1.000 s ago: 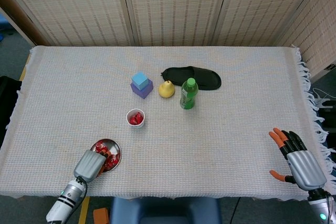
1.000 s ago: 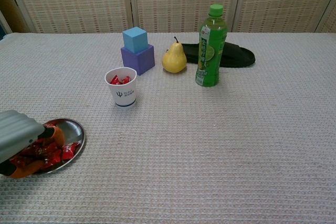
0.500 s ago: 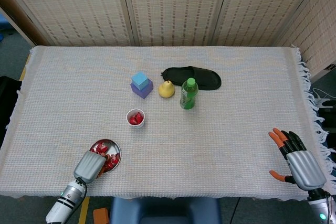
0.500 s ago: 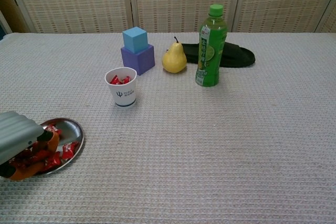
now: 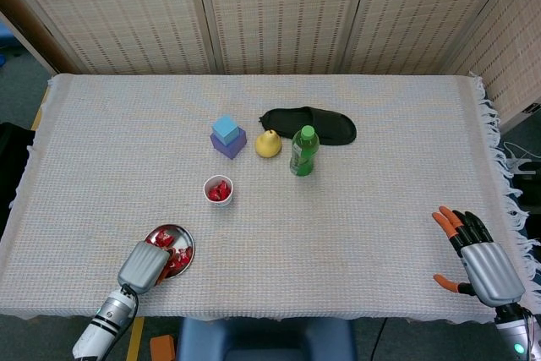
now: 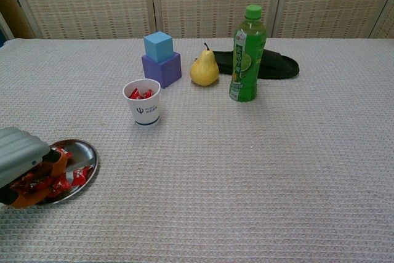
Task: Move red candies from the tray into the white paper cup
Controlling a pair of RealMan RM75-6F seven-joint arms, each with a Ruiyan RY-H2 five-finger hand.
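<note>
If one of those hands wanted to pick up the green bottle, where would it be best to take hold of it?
Probably around the middle of the green bottle, on the labelled body, coming in from its right. It stands upright and its round body suits wrapping fingers. The pear crowds its left and the black slipper lies just behind, so the right and front are freer.

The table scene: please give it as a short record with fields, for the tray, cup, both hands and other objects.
tray: round metal tray at the near left, red wrapped candies in it
cup: white paper cup upright, beyond the tray, red candies inside
left hand: left hand over the tray, fingers down among the candies; a grip cannot be confirmed
right hand: right hand at the near right edge, fingers spread, holding nothing
other objects: blue cube on purple cube, yellow pear, green bottle, black slipper
</note>
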